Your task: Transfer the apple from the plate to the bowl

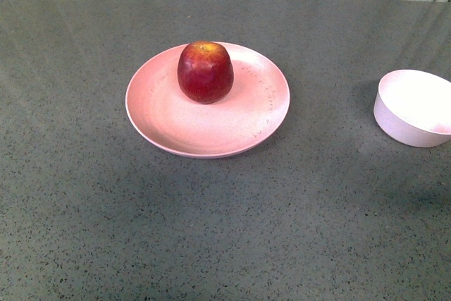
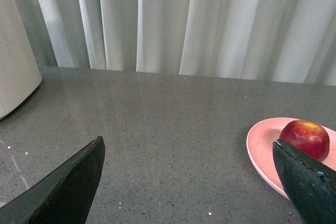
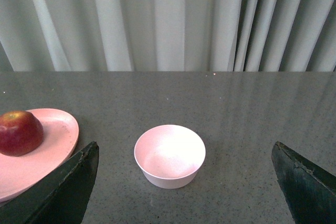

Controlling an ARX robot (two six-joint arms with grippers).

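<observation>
Front view: the apple (image 1: 205, 72) stands on the plate (image 1: 204, 132), a bit to the far side of its centre. It is round, glossy and dark red, w/ a yellowish patch around the stem dimple on top. The bowl (image 1: 414, 107) sits well apart, at the right on the grey table (image 1: 211, 230).

Left wrist view: the left gripper (image 2: 189, 145) is spread wide and holds nothing. The apple on the plate is partly hidden by one finger.

Right wrist view: the right gripper (image 3: 185, 148) is also wide open, w/ nothing held. The bowl shows between its fingers, apart from the plate.
</observation>
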